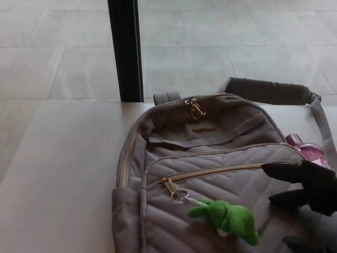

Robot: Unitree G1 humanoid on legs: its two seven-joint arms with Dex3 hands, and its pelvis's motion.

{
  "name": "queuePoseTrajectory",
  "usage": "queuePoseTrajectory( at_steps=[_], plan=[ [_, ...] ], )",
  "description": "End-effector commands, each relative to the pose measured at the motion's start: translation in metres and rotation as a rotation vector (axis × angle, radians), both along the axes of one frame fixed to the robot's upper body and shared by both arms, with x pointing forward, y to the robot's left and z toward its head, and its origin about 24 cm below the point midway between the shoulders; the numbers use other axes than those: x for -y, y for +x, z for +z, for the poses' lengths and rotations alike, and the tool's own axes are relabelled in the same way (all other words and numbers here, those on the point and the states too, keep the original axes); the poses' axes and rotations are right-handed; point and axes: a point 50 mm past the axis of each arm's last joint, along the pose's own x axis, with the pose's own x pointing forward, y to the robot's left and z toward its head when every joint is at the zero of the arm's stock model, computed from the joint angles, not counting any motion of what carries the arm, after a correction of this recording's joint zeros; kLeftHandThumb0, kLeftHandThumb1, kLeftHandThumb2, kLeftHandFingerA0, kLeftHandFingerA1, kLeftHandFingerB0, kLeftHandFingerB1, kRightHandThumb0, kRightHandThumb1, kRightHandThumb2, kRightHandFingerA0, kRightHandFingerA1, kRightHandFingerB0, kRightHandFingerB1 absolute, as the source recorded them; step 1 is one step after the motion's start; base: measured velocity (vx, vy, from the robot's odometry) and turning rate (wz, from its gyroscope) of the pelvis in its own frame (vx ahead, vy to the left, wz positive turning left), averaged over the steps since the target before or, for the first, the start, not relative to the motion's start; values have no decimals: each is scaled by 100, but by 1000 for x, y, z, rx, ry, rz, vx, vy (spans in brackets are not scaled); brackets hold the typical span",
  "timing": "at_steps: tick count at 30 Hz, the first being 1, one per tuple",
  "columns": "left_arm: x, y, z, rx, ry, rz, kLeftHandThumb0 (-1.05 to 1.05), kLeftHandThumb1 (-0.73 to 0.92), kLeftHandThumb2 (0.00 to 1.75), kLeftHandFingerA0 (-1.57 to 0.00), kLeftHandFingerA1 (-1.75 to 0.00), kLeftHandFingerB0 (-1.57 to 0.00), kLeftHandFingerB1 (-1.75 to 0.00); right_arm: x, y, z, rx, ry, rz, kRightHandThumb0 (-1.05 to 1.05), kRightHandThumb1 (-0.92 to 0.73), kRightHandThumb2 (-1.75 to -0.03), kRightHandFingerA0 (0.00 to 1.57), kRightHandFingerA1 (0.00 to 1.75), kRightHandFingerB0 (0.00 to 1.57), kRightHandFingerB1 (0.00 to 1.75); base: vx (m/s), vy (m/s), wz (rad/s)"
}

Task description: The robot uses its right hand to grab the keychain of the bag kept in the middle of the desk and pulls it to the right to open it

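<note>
A grey quilted backpack (210,142) lies flat on the desk, its front pocket zipper (231,169) closed with the gold pull at the left end. A metal ring (179,194) on that pull carries a green plush keychain (227,219), which rests on the lower front of the bag. My right hand (305,187) comes in from the right edge over the bag, open, its black fingers spread and pointing left. It is roughly a hand's width to the right of the plush and touches nothing I can see. My left hand does not show.
A pink bottle (310,153) pokes out of the bag's right side pocket. The shoulder strap (268,90) trails off the desk's back edge. A black post (125,50) stands behind the light desk (58,174); tiled floor lies beyond.
</note>
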Motion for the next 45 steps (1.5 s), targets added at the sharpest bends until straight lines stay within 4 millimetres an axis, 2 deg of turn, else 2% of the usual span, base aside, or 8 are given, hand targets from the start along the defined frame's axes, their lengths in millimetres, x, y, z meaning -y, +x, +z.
queuePoseTrajectory(
  at_steps=[1,16,17,29,30,32,34,45],
  plan=[
    [-5,-1,4,2,26,1,-73,53,89,-51,-63,-39,-48,-2,0,-2,-31,-52,2,-71,-64,-60,54,59,35,34,0,0,0],
    [-5,1,6,1,30,-45,-73,54,91,-48,-63,-39,-49,-25,2,-1,60,-142,68,-76,-64,-60,64,61,40,38,0,0,0],
    [-5,1,6,1,32,-47,-73,55,92,-50,-65,-38,-48,-27,1,-1,67,-155,73,-84,-54,-95,61,66,36,49,0,0,0],
    [-4,6,6,7,37,-55,-68,65,60,-51,-54,-49,-35,-34,-7,-11,77,-278,94,-77,-65,-60,64,61,40,41,0,0,0],
    [-4,6,5,7,37,-53,-67,64,60,-49,-52,-48,-35,-33,-6,-11,78,-298,94,-84,-56,-96,61,68,33,51,0,0,0],
    [-4,7,4,-8,39,-42,-64,65,60,-53,-55,-51,-36,-28,-3,-14,66,-336,57,-77,-66,-60,65,59,39,40,0,0,0],
    [-3,7,4,-27,53,-67,-65,66,60,-54,-55,-51,-36,-25,-3,-16,57,-356,37,-79,-54,-96,61,67,32,50,0,0,0],
    [-3,9,4,-34,52,-111,-69,66,60,-55,-54,-50,-35,-36,0,-22,71,-403,26,-71,-63,-60,74,65,47,42,0,0,0]
  ],
)
